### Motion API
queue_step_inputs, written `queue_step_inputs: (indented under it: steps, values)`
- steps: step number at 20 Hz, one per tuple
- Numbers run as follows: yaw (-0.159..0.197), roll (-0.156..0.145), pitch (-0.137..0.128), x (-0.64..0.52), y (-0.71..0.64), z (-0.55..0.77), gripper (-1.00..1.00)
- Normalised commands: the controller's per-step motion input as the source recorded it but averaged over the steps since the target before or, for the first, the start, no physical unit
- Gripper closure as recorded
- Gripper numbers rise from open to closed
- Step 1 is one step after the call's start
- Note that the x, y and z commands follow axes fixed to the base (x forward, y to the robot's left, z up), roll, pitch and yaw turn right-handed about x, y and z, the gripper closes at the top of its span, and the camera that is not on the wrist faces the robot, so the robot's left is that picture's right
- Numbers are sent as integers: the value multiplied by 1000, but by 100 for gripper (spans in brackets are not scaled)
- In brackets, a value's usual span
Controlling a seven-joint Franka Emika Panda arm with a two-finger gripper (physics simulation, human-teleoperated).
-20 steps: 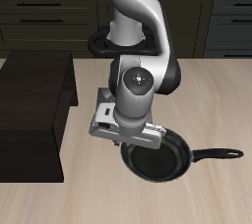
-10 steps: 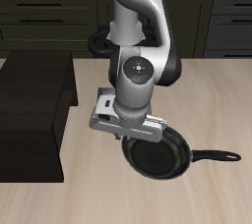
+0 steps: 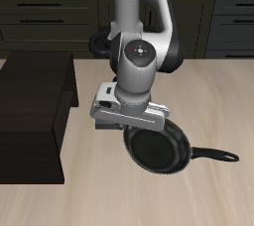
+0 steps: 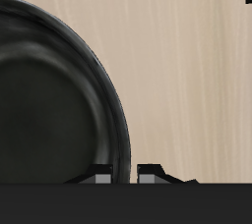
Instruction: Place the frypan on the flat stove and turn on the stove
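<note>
The frypan (image 3: 157, 151) is a round, shallow black pan whose long thin handle (image 3: 213, 157) points away from the arm, over the wooden table. My gripper (image 3: 140, 131) comes down onto the pan's back rim and is shut on it. In the wrist view the pan's dark bowl (image 4: 49, 100) fills much of the frame, and its rim runs between my two fingertips (image 4: 100, 177); the gripper (image 4: 123, 176) is closed on that rim. The flat stove is mostly hidden behind the arm; only a small dark bit peeks out by the gripper.
A large dark brown box (image 3: 35, 111) takes up one side of the table, close beside the gripper. Dark cabinets (image 3: 228, 22) line the back. Bare wood (image 3: 198, 91) lies around the pan.
The gripper and the frypan have moved together a little up and toward the back of the table. The handle's end has shifted slightly inward.
</note>
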Motion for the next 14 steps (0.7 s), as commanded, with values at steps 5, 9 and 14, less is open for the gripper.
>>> queue_step_inputs:
  steps: [5,9,14]
  values:
    - [7,8,-22,-169,-5,289,100]
    - [10,8,-36,-196,-58,305,100]
    - [20,10,-30,-147,-45,232,100]
